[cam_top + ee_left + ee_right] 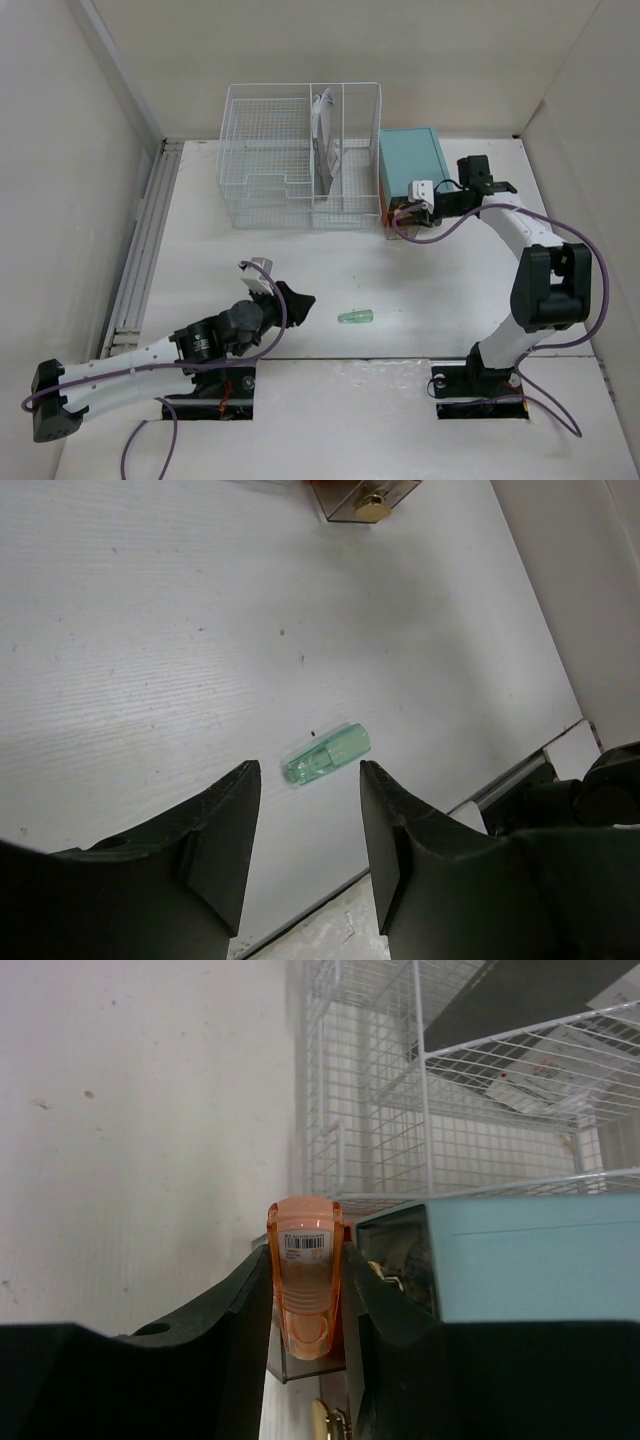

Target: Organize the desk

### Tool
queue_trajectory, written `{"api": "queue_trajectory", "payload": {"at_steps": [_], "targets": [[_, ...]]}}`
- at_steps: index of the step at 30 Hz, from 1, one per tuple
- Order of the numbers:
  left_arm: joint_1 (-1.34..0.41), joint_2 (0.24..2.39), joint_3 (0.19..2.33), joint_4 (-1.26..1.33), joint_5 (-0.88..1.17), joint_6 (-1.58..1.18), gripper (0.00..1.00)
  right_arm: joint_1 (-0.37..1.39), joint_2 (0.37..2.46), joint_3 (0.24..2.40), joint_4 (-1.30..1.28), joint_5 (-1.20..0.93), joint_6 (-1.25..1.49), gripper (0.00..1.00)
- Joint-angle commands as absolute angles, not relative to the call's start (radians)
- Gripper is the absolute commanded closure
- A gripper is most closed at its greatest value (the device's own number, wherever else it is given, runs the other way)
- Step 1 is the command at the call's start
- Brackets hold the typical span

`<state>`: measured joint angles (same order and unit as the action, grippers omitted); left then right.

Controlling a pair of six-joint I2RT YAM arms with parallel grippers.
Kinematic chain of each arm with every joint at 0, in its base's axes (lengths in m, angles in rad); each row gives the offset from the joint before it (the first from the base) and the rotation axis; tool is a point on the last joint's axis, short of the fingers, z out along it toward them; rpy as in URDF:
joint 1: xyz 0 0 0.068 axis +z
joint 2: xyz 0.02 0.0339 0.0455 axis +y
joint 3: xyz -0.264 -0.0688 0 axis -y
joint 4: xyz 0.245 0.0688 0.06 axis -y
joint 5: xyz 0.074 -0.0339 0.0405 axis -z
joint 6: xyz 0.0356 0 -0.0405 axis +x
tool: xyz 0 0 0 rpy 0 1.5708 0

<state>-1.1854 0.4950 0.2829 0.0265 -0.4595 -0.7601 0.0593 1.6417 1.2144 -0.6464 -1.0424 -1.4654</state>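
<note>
The left claw (303,298) hangs low over the table (250,260) with its jaws partly apart and nothing between them. Its fingers (215,830) are black, matte and wedge-shaped, with flat inner faces. Just ahead of them, clear of both tips, a small green plastic piece (326,757) lies flat on its side. It is a translucent, short cylinder with a rounded end, angled across the gap.

The right claw (306,1275) is closed narrowly on an orange plastic piece (304,1305), one finger pressed to each side. The piece is glossy and translucent, rounded at the top, and carries a white barcode sticker. It stands upright at the front corner of the teal cabinet (412,160), a smooth box with square edges. Below it is the smoky, see-through wall of a drawer (300,1368) with a round brass knob (372,506). Whether the orange piece touches the drawer I cannot tell.

Left of the cabinet stands a white wire basket (270,150), a thin grid split into compartments, with a dark flat item and papers upright in a middle slot.

The table is a wide, flat, matte white sheet with faint specks. It spreads beneath both arms between pale walls, with a ribbed metal rail (140,250) along its left edge.
</note>
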Motion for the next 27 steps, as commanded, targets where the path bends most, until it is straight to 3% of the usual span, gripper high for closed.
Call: {"api": "queue_trajectory", "payload": {"at_steps": [1, 27], "targets": [[-1.192, 0.494, 0.285, 0.086, -0.460, -0.747, 0.59, 0.054, 1.601, 1.223, -0.546, -1.048, -1.413, 1.00], [-1.192, 0.485, 0.294, 0.058, -0.460, -0.747, 0.59, 0.072, 1.709, 1.297, -0.702, -0.969, -1.535, 1.00]]}}
